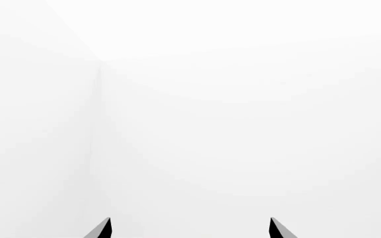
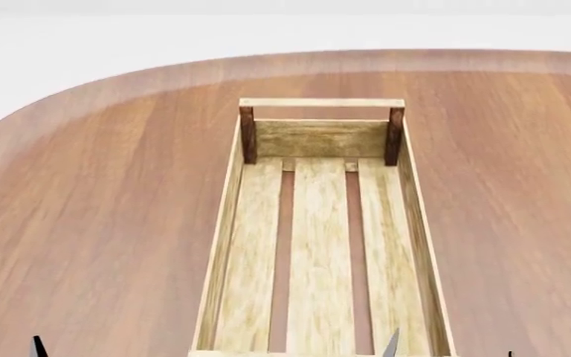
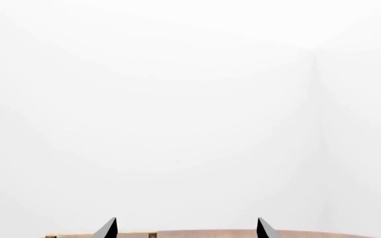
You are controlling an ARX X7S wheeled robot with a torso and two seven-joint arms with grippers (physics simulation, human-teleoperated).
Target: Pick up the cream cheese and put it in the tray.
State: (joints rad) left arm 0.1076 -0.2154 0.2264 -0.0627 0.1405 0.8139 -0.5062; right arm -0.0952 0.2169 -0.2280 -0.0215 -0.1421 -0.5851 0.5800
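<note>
Long pale-wood slatted tray [image 2: 317, 245] with dark brown corner posts on a rounded reddish-brown wooden table [image 2: 97, 216] — both arms low at the near edge.

The tray runs from the near edge toward the far edge, holding nothing. The cream cheese shows in no view. The left gripper [image 1: 190, 229] and right gripper [image 3: 187, 229] each show two dark tips set wide apart — spread, holding nothing, facing white walls.

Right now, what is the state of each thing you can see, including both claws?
tray: upright on the table, nothing inside.
table: carries the tray; no cream cheese visible on it.
left claw: open, holding nothing, facing a white wall.
right claw: open, holding nothing, table edge just beyond it.
</note>
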